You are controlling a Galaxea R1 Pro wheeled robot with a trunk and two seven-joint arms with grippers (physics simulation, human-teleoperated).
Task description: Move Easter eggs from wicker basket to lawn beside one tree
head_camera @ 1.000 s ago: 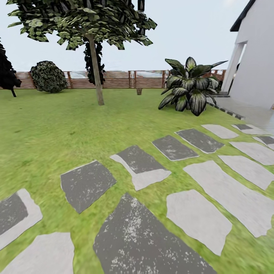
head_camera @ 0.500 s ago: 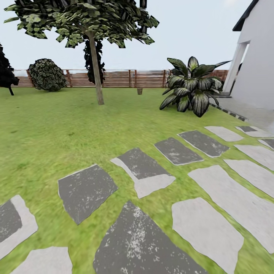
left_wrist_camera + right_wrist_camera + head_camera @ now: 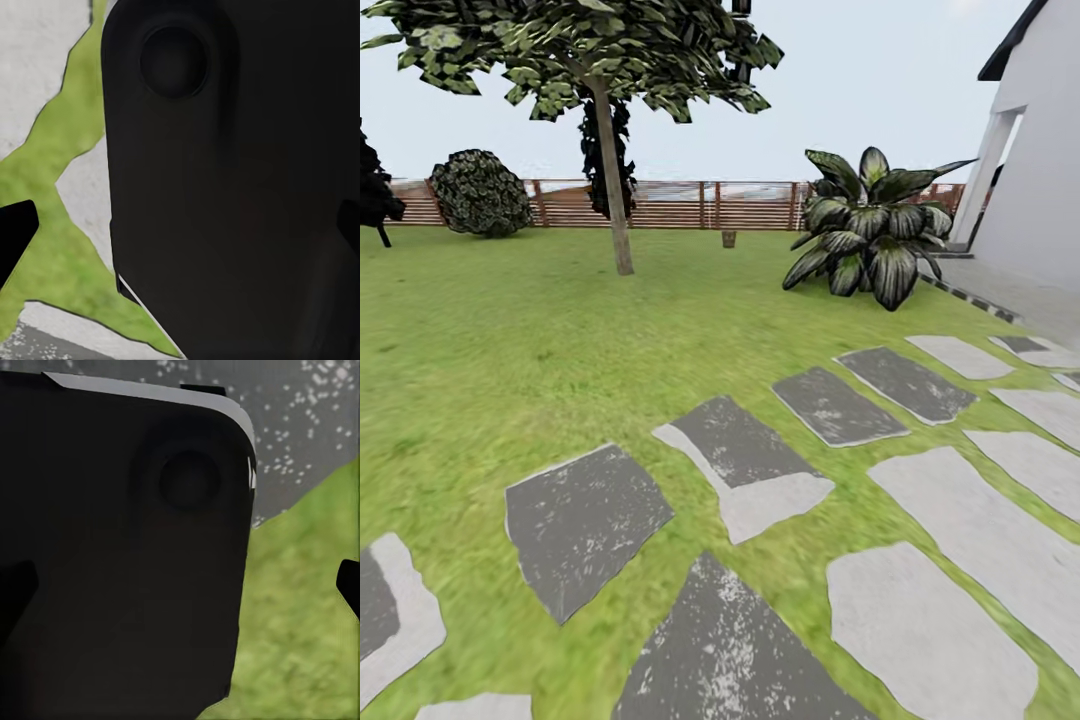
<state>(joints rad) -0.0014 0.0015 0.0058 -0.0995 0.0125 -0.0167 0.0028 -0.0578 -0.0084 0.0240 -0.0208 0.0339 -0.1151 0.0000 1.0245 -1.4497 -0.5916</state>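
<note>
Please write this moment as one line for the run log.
phase: driving across garden | ahead: lawn, stepping stones, tree, fence | basket: far off, before the fence | eggs: not sighted | grippers: state unclear

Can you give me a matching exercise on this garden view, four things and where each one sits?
Things:
1. tree
2. round bush
3. broad-leaved plant
4. stepping stones

Places:
A. by the white building, at right
B. in front of the fence, far left
C. nearest the camera, set in the grass
D. out on the lawn, left of centre

Pairs: 1-D, 2-B, 3-A, 4-C
</note>
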